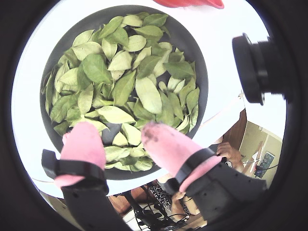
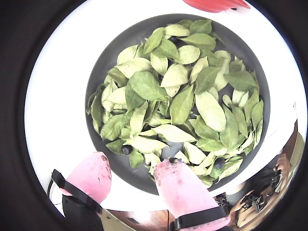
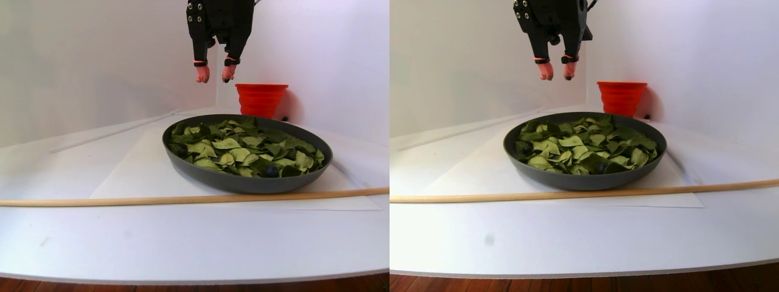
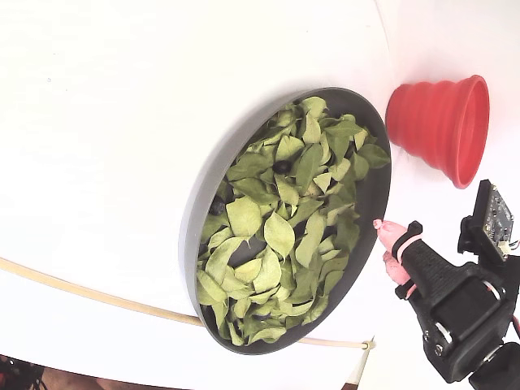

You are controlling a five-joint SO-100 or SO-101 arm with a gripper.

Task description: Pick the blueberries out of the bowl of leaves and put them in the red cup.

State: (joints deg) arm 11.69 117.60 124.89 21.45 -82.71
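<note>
Looked like the hunting step: the gripper (image 2: 132, 175) hung empty above the bowl (image 2: 103, 57), pink fingers (image 2: 180, 190) parted a fair way, so next it'd need to drop onto the blueberry (image 2: 126, 150) at 7 o'clock among the leaves (image 2: 180, 103), red cup (image 2: 216, 5) waiting past 12.

A gripper (image 3: 212, 75) hangs well above the far rim of a wide dark grey bowl (image 3: 243, 181), with open air between its pink fingertips (image 1: 84, 139) and the leaves (image 2: 183, 103) below. Leaves fill the bowl and partly cover the blueberries (image 2: 126, 150). A red cup (image 3: 261, 99) stands just beyond the bowl, mouth unobstructed. A thin wooden rod (image 3: 122, 200) lies across the table touching the bowl's near side.
</note>
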